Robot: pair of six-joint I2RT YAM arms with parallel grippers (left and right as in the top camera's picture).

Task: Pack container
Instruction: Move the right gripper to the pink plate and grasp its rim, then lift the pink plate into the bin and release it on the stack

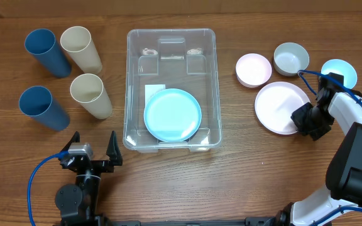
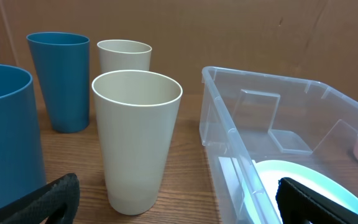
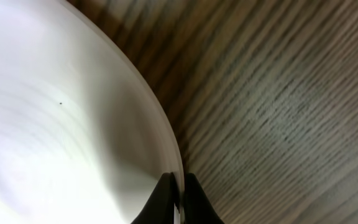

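Observation:
The clear container (image 1: 137, 75) stands mid-table with a light blue plate (image 1: 172, 114) lying in it. To its right lies a white plate (image 1: 278, 105). My right gripper (image 1: 305, 119) is at that plate's right rim. In the right wrist view its fingers (image 3: 161, 198) are shut on the white plate's rim (image 3: 174, 155), one finger on each side. My left gripper (image 1: 94, 150) stands open near the front edge, nothing between its fingers (image 2: 51, 200). In front of it is a cream cup (image 2: 135, 140), and the container (image 2: 229, 124) is at its right.
Two blue cups (image 1: 46, 51) (image 1: 41, 107) and two cream cups (image 1: 82, 48) (image 1: 90, 94) stand left of the container. Right of it are a pink bowl (image 1: 254, 68), a grey bowl (image 1: 291, 58) and a light blue bowl (image 1: 339, 71).

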